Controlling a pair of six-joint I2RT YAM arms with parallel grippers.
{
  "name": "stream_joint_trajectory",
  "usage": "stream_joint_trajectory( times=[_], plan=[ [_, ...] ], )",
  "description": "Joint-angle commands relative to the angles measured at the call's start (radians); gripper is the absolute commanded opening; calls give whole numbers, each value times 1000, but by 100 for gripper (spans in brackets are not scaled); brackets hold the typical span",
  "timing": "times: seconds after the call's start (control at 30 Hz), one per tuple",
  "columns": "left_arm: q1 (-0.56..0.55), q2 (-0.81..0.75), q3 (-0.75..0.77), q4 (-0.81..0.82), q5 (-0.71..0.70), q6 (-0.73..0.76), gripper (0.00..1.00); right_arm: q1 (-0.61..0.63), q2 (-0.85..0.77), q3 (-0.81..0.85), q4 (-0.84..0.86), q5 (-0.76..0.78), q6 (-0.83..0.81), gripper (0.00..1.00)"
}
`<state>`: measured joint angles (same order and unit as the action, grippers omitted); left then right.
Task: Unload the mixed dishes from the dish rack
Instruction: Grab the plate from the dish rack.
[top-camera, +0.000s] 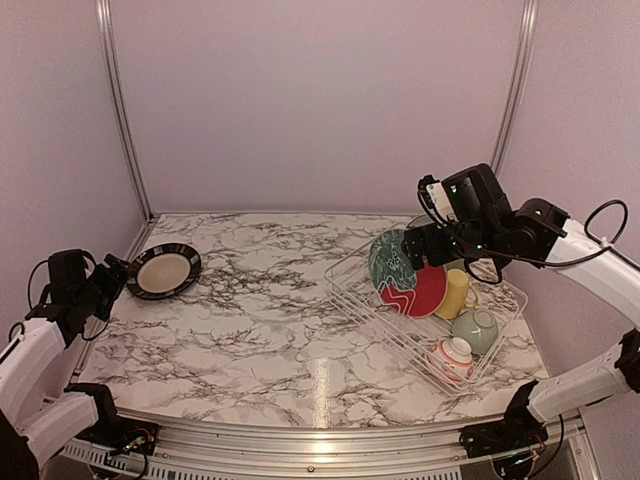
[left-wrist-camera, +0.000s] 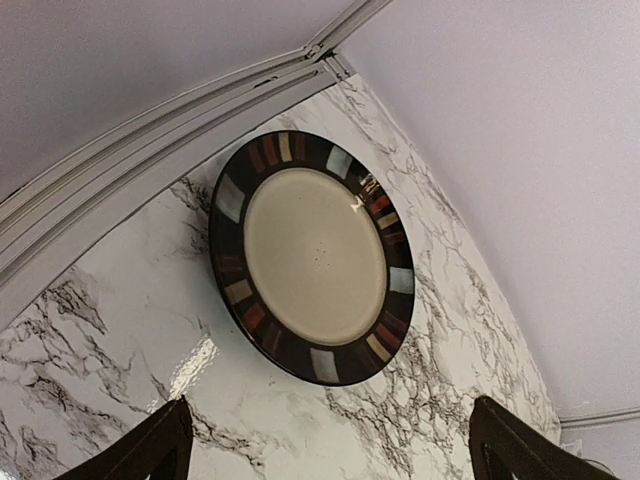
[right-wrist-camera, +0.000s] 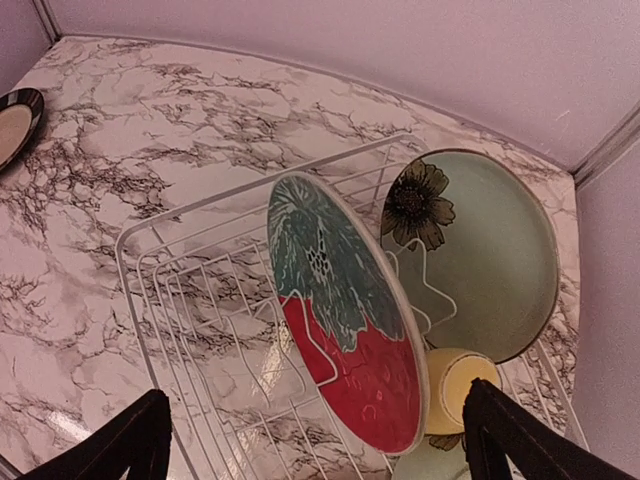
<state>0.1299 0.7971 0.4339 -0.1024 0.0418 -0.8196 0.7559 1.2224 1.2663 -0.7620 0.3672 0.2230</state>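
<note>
On the right side of the marble table (top-camera: 270, 330), the dish rack (top-camera: 350, 287) sat at an angle. It held the red-and-teal floral plate (top-camera: 400, 272) on edge at its far end, with the pale green plate (right-wrist-camera: 490, 260) just behind. The yellow mug (top-camera: 453, 293) lay beside the floral plate. The pale green bowl (top-camera: 474, 328) and the small white-and-red patterned bowl (top-camera: 452, 358) sat toward the near corner. The right gripper (right-wrist-camera: 320, 445) hovered above the floral plate, jaws spread wide and empty. Well apart, at the far left, the black-rimmed cream plate (top-camera: 164, 270) lay flat. The left gripper (left-wrist-camera: 330, 460) hung near it, likewise wide apart, holding nothing.
</note>
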Motion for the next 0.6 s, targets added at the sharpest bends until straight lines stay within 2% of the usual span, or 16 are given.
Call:
stream_joint_trajectory(
  times=[0.0,0.1,0.17,0.37,0.57],
  plan=[
    [-3,-73,9,20,179,29,99,-20,44,8,-87,41,25,98],
    [-21,-30,12,135,322,-17,99,-67,55,-4,-98,14,47,96],
    [-65,8,25,182,351,-30,99,-116,51,-25,-76,-44,37,95],
    [-256,79,100,236,351,30,99,-210,66,-48,-44,-159,-18,90],
    [-283,81,169,92,228,87,99,-276,75,-94,38,-236,-66,85]
  ],
)
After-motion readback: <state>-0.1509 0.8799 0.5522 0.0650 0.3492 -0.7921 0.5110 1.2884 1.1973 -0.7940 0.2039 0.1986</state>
